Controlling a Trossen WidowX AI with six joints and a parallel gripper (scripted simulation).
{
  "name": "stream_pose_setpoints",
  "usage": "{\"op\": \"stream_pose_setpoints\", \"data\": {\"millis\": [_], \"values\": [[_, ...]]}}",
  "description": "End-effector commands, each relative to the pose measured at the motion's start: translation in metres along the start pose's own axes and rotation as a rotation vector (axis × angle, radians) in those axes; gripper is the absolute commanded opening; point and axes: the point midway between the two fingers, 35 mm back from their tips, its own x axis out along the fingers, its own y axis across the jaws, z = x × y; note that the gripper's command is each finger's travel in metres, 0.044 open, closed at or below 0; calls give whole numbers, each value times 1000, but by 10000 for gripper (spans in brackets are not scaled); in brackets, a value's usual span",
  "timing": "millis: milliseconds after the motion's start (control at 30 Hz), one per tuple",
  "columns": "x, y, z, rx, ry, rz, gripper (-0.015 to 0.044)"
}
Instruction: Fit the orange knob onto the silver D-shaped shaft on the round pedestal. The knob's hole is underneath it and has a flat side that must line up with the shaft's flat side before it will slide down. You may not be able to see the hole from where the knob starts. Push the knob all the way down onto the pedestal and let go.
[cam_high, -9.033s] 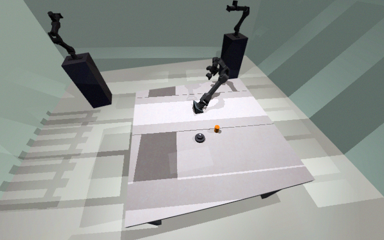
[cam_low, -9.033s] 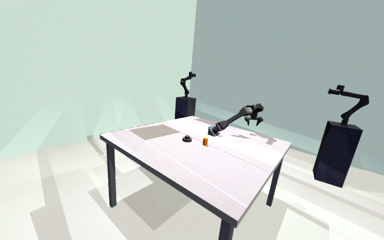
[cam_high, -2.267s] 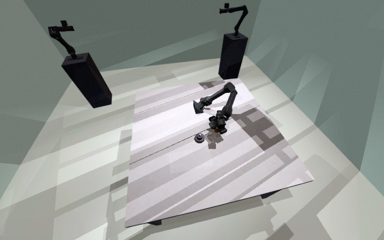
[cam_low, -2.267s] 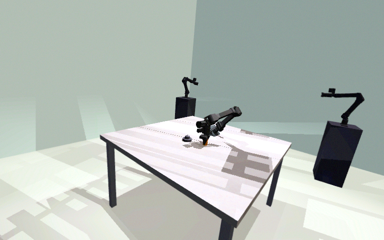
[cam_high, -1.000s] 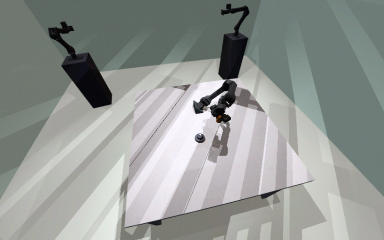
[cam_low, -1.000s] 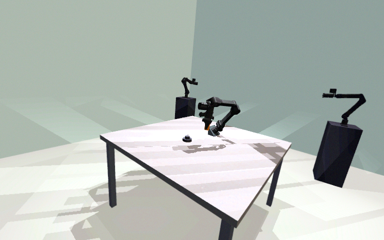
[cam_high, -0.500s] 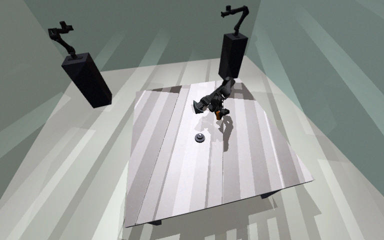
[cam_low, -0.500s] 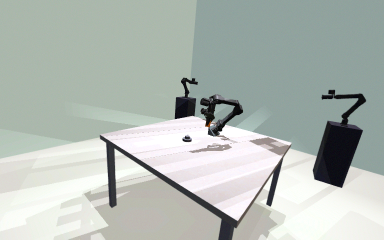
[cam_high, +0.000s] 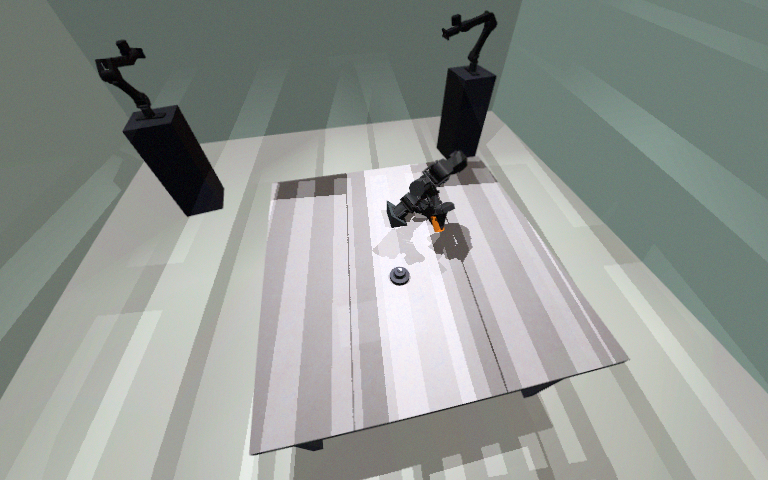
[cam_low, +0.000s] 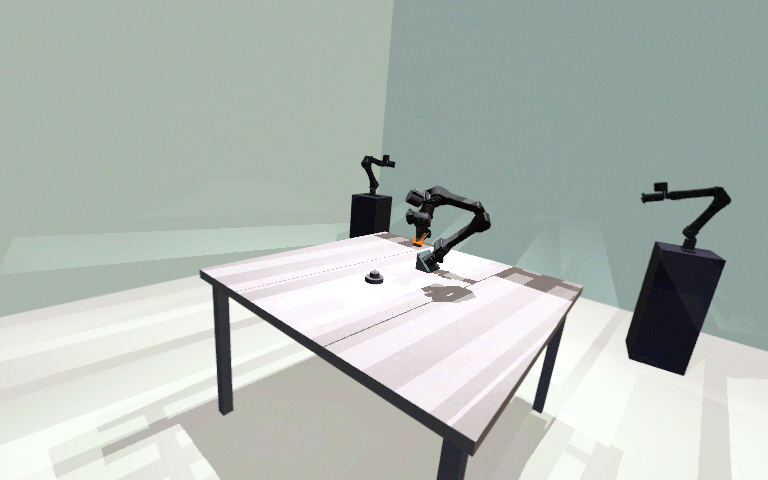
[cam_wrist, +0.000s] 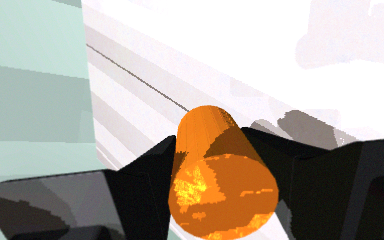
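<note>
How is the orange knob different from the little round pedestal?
The orange knob is bright and cylinder-shaped; the round pedestal is dark, low and flat.
The orange knob is held off the table in the gripper; the round pedestal sits alone on the table.
Both look round.

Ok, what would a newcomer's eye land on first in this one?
The orange knob, the only bright colour, fills the wrist view, clamped between the black fingers. From above it hangs at the gripper near the table's far side, while the small dark pedestal sits alone mid-table, well apart.
</note>
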Motion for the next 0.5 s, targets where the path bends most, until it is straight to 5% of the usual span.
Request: {"op": "stream_pose_setpoints", "data": {"millis": [0, 467], "values": [[-9, 2, -1, -10, 2, 89, 0], [-37, 7, -4, -9, 2, 363, 0]]}}
